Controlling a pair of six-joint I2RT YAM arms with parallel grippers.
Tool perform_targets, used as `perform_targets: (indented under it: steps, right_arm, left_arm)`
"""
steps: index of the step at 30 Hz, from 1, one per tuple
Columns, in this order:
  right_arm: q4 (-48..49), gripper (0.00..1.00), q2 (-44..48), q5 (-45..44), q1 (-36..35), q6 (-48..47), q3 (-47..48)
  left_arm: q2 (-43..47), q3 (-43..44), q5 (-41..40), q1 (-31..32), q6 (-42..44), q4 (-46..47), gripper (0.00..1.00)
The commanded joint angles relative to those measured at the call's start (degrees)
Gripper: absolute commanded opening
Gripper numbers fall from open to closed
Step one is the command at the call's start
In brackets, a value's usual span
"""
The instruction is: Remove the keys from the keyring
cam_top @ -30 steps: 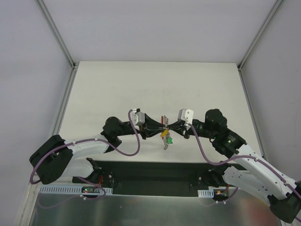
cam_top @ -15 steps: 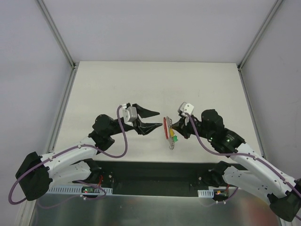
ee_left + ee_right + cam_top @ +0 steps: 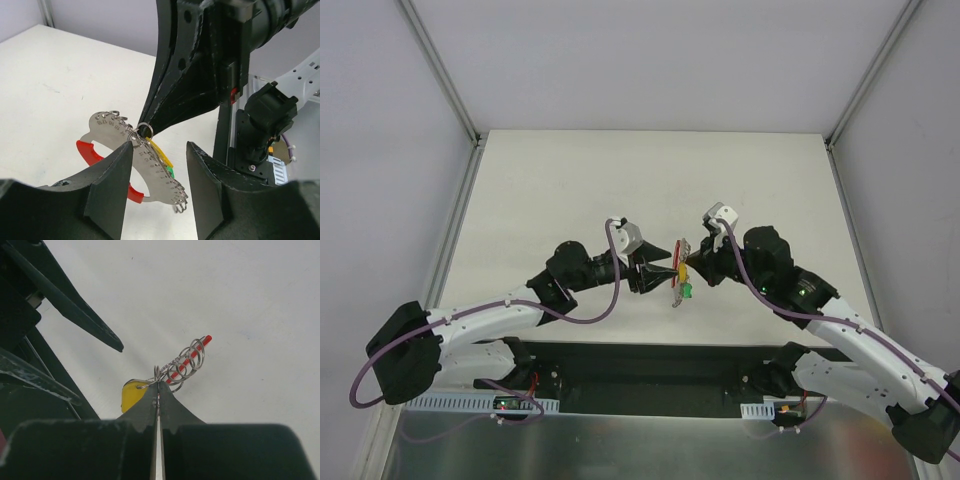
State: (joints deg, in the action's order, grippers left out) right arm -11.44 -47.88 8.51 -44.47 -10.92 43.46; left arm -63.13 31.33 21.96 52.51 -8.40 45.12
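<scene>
The keys (image 3: 680,284) hang as a small bunch above the table, with red, yellow and green parts. In the left wrist view a silvery curved plate (image 3: 150,165) with a red grip (image 3: 87,152) and several small rings hangs from the keyring (image 3: 142,129). My right gripper (image 3: 687,265) is shut on that thin ring (image 3: 158,374). A yellow key head (image 3: 131,393) sits just left of its tips (image 3: 159,385). My left gripper (image 3: 160,152) is open, both fingers just short of the bunch, touching nothing that I can see.
Both arms meet over the near middle of the white table (image 3: 570,190). The black base plate (image 3: 650,365) lies along the near edge. Aluminium frame posts (image 3: 460,110) and grey walls border the table left, right and behind.
My left gripper let go, opened and drew back to the left, then came right again with open jaws to just short of the bunch. The right gripper kept its hold and turned the bunch slightly.
</scene>
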Motion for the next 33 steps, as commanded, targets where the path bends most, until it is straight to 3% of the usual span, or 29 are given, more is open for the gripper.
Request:
perform_targets:
  steps: [1, 13, 19, 24, 28, 33]
  right_arm:
    - [1.9, 0.01, 0.2, -1.1, -0.4, 2.2, 3.1]
    - [1.6, 0.01, -0.8, -0.4, -0.4, 2.4, 3.8]
    - [1.0, 0.01, -1.1, 0.5, -0.4, 2.8, 4.9]
    - [1.0, 0.01, -1.2, 0.8, -0.4, 3.2, 4.9]
    - [1.5, 0.01, -0.8, 1.6, -0.7, 2.8, 4.4]
    - [1.9, 0.01, 1.9, 2.0, -0.6, 0.0, 2.7]
  left_arm:
    - [-1.9, 2.6, -1.1, 0.4, -1.8, 1.2, 0.46]
    - [-6.9, 5.2, 0.9, 0.5, -2.8, 0.9, 0.45]
    - [-8.6, 6.7, 2.0, 0.6, -2.3, -0.7, 0.39]
    - [-9.2, 6.9, 2.6, 0.6, -2.1, -1.1, 0.27]
    - [-8.8, 7.0, 3.7, 0.5, -1.2, -1.9, 0.00]
    - [-7.1, 6.6, 2.4, -0.1, -0.1, -4.8, 0.00]
